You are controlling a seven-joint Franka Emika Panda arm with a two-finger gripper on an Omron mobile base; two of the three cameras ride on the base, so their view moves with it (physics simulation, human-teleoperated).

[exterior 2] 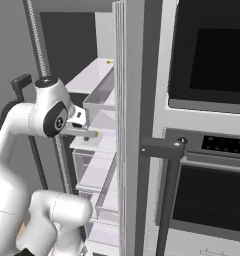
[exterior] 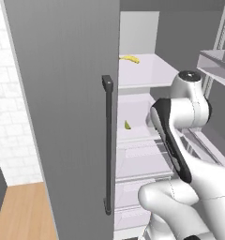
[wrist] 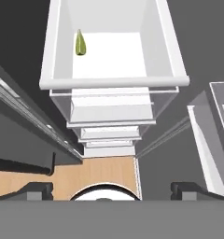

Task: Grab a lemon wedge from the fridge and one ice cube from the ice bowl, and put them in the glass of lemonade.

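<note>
Hand point(wrist: 112, 191) spread short of lemon wedge point(wrist: 80, 43)

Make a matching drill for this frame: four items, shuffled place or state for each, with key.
Items:
1. lemon wedge
2. banana
3. fridge door handle
4. tool

Place or state:
A. on the upper fridge shelf
B. open, holding nothing, in front of the shelf
C. on a white shelf one level lower, near its left wall
D. dark upright bar on the grey door

Pairs: 1-C, 2-A, 3-D, 4-B
</note>
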